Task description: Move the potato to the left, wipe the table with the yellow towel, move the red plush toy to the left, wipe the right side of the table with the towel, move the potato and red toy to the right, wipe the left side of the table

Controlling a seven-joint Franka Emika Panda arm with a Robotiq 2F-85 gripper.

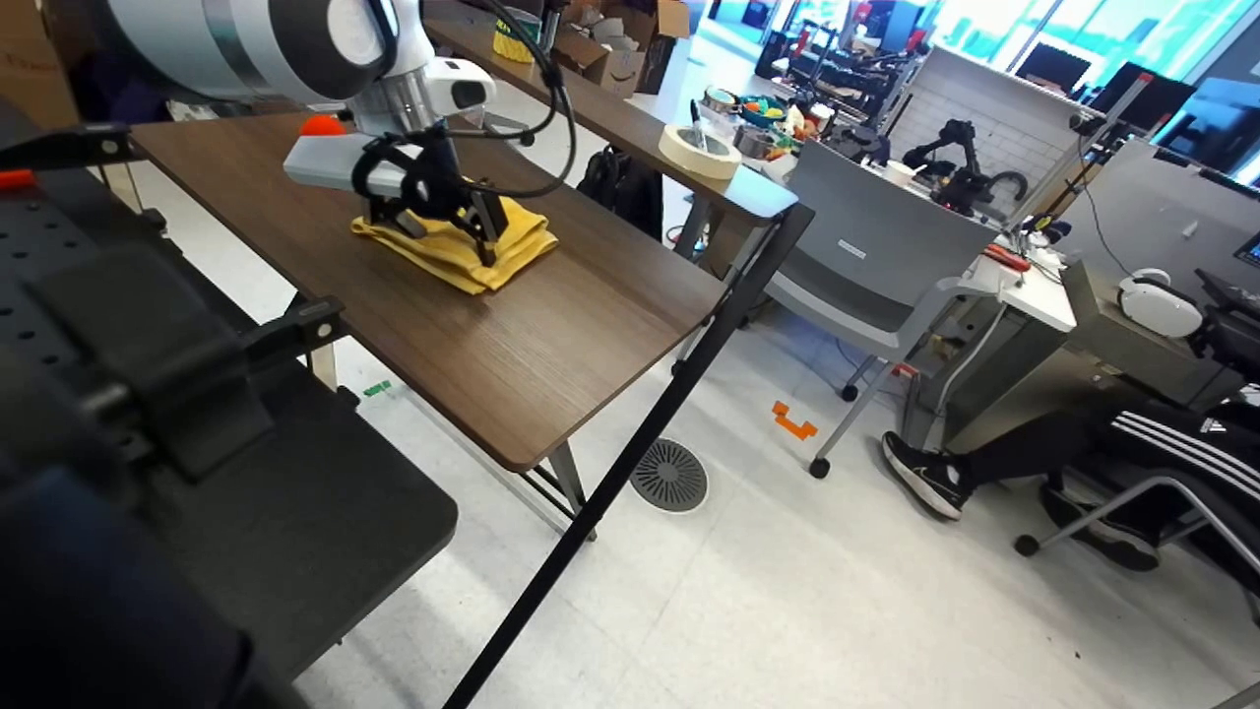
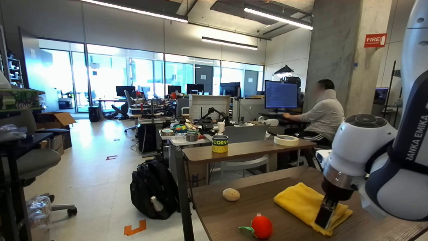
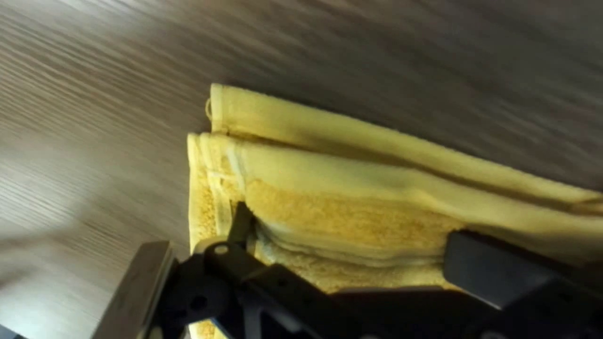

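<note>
On the dark brown table (image 1: 551, 345) lies the folded yellow towel (image 2: 296, 202), creased and several layers thick. My gripper (image 1: 448, 242) points down over it, its fingertips reaching the cloth. In the wrist view the gripper (image 3: 351, 228) stands wide, one finger at each side, with towel (image 3: 325, 212) surface showing across the gap; the cloth is not pinched. A tan potato (image 2: 231, 194) rests near the table's far end in an exterior view, apart from the towel. Closer to that camera sits the red plush toy (image 2: 262, 227) with its green leaf. Elsewhere the toy (image 1: 323, 125) peeks out behind the arm, which hides the potato.
A raised wooden shelf (image 2: 249, 150) runs along one long side of the table, carrying a corn can (image 2: 220, 144) and a tape roll (image 2: 286, 140). A slanting black bar (image 1: 640, 453) passes the table's end. A dark bench (image 1: 325, 522) stands along the opposite side.
</note>
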